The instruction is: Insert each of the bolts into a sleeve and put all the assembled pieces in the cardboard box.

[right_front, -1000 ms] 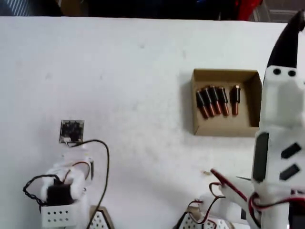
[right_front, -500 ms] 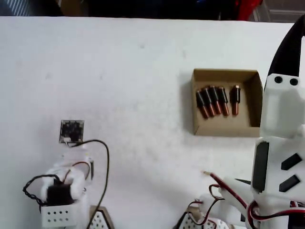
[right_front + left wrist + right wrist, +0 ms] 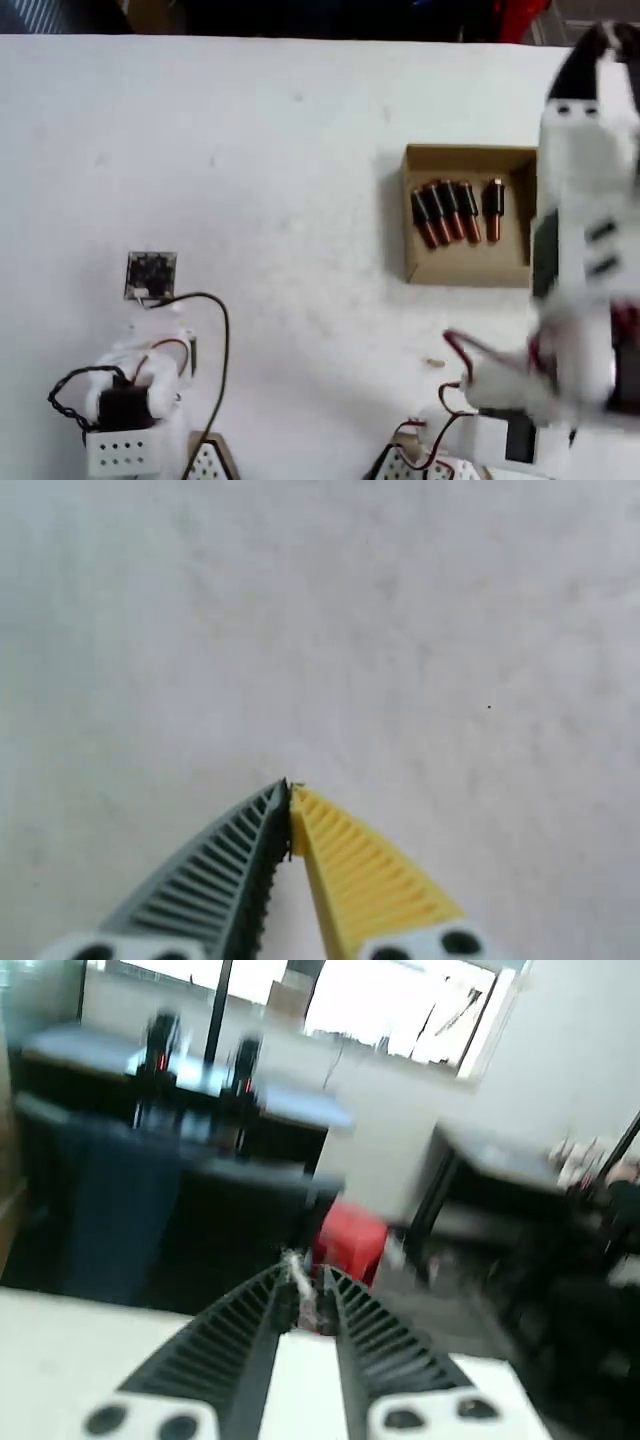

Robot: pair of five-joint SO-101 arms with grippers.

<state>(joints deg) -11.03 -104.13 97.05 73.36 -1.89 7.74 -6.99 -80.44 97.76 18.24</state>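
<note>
Five assembled pieces lie side by side inside the cardboard box, which stands on the white counter. The left end effector has its tips pressed together above bare counter. The right end effector is lifted, pointing over the counter's far edge, its tips together too.

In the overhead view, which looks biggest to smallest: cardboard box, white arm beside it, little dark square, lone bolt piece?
1. right arm, though it rises nearer the camera, so its true rank is unsure
2. cardboard box
3. dark square
4. lone bolt piece
</note>
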